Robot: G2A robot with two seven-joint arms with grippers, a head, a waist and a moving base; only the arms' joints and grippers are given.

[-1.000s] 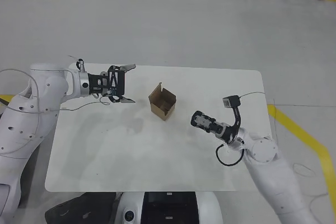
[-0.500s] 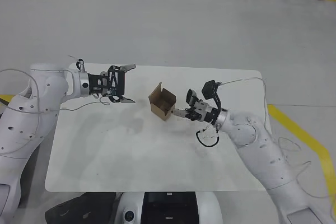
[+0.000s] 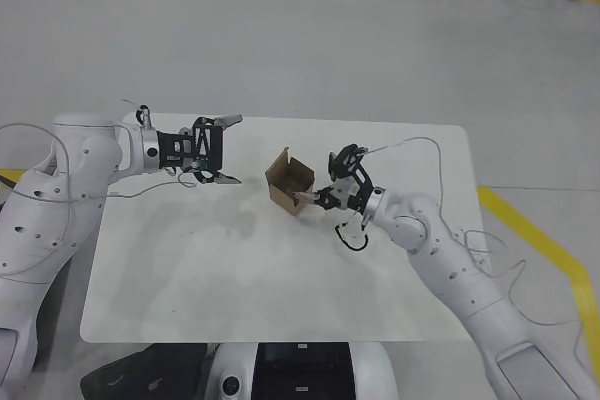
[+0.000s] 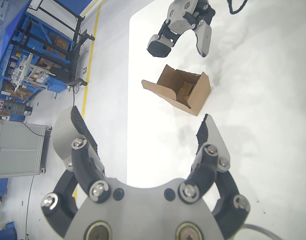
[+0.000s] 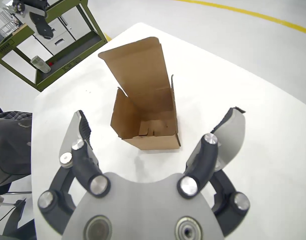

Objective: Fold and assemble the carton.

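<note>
The white tabletop (image 3: pixel 230 290) is carrying the carton (image 3: pixel 290 181) near its middle, toward the far edge. The carton is standing with its mouth facing up and its bottom looking already folded in.

The left gripper (image 3: pixel 235 150) is hanging well apart from the carton on its own side, its fingers spread wide and holding nothing. The right gripper (image 3: pixel 320 197) is sitting just beside the carton's near wall (image 5: pixel 153 142), its fingers likewise spread and empty, with the wall lying between them but not touching them as far as I can tell.

The tall flap (image 5: pixel 138 68) is rising from the far wall and leaning slightly outward.

The step in hand is probably a first grip for closing the top. The cardboard is looking light and likely to slide, so the right gripper should be pinching the near wall gently, not shoving it. The left gripper ought to be bracing the opposite side before any folding. Short side flaps are best going down first, with the tall flap tucking over them last.
</note>
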